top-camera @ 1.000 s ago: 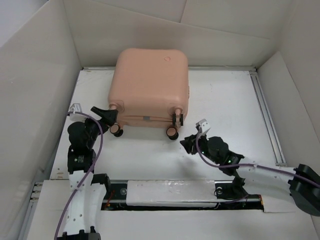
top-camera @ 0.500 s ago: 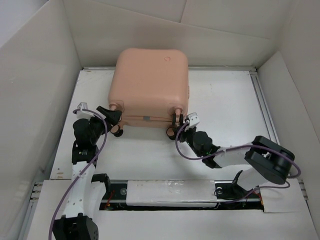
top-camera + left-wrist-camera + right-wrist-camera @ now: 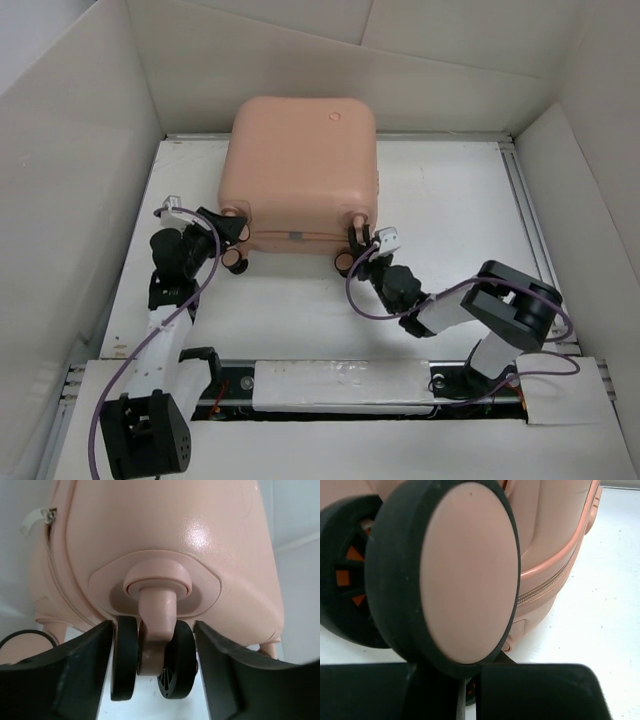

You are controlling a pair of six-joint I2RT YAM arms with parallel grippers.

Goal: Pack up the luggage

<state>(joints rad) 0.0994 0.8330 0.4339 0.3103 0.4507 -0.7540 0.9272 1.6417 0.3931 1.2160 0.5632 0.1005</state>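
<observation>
The salmon-pink luggage [image 3: 300,160] lies shut at the back of the table, its wheels toward me. My left gripper [image 3: 230,238] is at its near left corner. In the left wrist view its fingers [image 3: 75,680] press on both sides of the twin black wheel [image 3: 172,665] under the pink shell [image 3: 165,530]. My right gripper [image 3: 360,250] is at the near right wheel [image 3: 345,262]. In the right wrist view that wheel's pink face [image 3: 465,575] fills the view just above the right gripper [image 3: 467,695], whose jaws are together with nothing seen between them.
White cardboard walls [image 3: 80,150] enclose the table on the left, back and right. A metal rail [image 3: 530,230] runs along the table's right side. Purple cables loop beside both arms. The right arm's elbow [image 3: 515,305] bends out to the right.
Both arms have moved in to the luggage's near wheels. The left jaws narrowed round the left wheel. The right gripper reached the right wheel and closed.
</observation>
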